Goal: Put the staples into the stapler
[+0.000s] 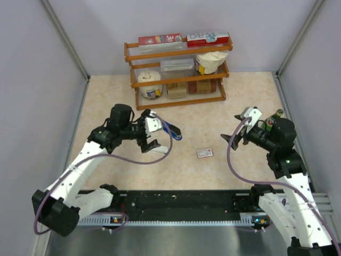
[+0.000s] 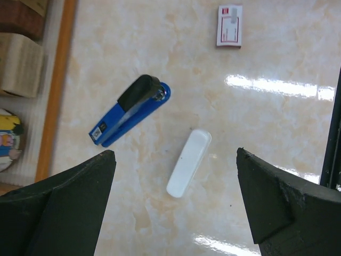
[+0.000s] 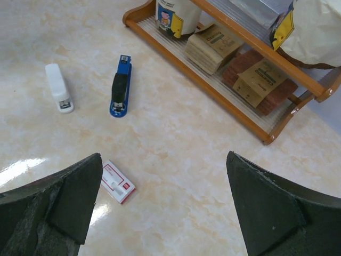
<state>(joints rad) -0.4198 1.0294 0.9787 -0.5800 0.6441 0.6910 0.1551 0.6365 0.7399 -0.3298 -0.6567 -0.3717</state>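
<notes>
Top view, staple box (image 1: 204, 153): flat on the table (image 1: 240, 90), in the open between the two arms; apart from both, nearer the right gripper
Top view, left gripper (image 1: 154, 140): jaws apart, holding nothing; hangs over the table left of the box, with the blue stapler (image 1: 173, 130) just beside it
Top view, right gripper (image 1: 232, 128): jaws apart and empty; above and to the right of the box, not touching it
Top view, rack (image 1: 178, 74): wooden shelves at the far edge, stocked with packets and boxes
Left wrist view, left gripper (image 2: 175, 154): fingers spread wide, nothing between them but the white stapler and table
Left wrist view, white stapler (image 2: 189, 162): lies tilted in the gap between the fingers; whether clear below them I cannot tell
Left wrist view, blue stapler (image 2: 130, 110): beyond the left finger, lying at a slant
Left wrist view, staple box (image 2: 229, 26): far end of the frame, well apart from the fingers
Right wrist view, right gripper (image 3: 164, 156): fingers wide apart, empty
Right wrist view, staple box (image 3: 118, 182): on the table just beside the left-hand finger; closed, red end outward
Right wrist view, staplers: white stapler (image 3: 58, 87) and blue stapler (image 3: 120, 86) side by side farther off; rack (image 3: 224, 101) behind
</notes>
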